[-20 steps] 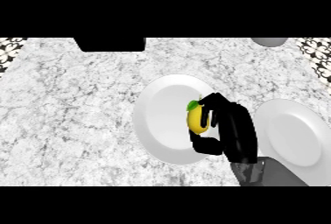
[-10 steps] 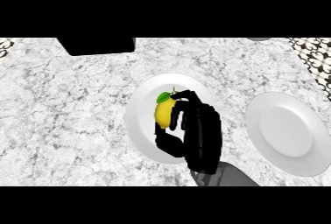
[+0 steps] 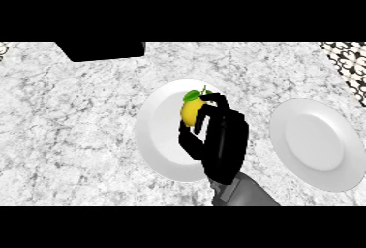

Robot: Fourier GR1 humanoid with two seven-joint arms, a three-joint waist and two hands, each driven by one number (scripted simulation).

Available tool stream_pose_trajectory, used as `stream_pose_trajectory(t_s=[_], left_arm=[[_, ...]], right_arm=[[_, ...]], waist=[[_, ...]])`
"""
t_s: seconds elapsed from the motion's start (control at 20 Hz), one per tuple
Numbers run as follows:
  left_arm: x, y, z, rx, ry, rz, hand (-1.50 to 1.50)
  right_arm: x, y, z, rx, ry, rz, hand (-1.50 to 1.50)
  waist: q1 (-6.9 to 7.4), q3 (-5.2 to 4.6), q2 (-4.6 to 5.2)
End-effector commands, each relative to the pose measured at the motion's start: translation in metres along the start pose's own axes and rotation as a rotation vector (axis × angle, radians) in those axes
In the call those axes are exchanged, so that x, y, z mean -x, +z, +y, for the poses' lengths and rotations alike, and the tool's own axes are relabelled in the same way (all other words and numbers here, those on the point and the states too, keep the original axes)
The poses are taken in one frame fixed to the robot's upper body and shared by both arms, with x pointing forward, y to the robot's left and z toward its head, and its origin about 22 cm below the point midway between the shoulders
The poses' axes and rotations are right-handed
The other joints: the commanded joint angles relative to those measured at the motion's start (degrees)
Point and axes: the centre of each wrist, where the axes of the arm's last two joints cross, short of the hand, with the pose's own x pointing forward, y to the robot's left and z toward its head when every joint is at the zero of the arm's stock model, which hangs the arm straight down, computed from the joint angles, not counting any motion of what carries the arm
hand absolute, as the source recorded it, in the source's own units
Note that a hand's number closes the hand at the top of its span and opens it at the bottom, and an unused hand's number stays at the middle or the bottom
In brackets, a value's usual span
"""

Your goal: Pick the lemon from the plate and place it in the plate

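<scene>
Compared with the earlier frame, both plates sit further left in the picture and the right robot hand has moved up a little against them. It has its fingers curled around the lemon, over the upper middle of the left plate. To do this step well, I think the lemon should go up clear of the rim, then travel right to the other plate on the desk. Its forearm enters from the lower edge, with fingers pointing up-left

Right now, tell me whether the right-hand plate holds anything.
Empty: the right plate shows only bare white; the lemon is over the left plate.
</scene>
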Motion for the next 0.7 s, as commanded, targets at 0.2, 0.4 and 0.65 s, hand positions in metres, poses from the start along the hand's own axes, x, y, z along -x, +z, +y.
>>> stream_pose_trajectory(t_s=[0.2,0.4,0.65], left_arm=[[-0.088,-0.035,-0.013,0.101,-0.026,-0.447,0.0],[-0.091,-0.042,-0.018,0.092,-0.027,-0.449,0.0],[-0.09,-0.044,-0.023,0.122,-0.039,-0.446,0.0]], right_arm=[[0.023,-0.018,0.007,0.172,0.031,0.118,1.5],[0.032,-0.03,0.009,0.215,0.042,0.141,1.5],[0.062,-0.034,0.013,0.168,0.111,0.344,1.5]], waist=[[0.14,-0.25,0.86],[0.96,-0.19,1.37],[1.09,-0.13,1.76]])
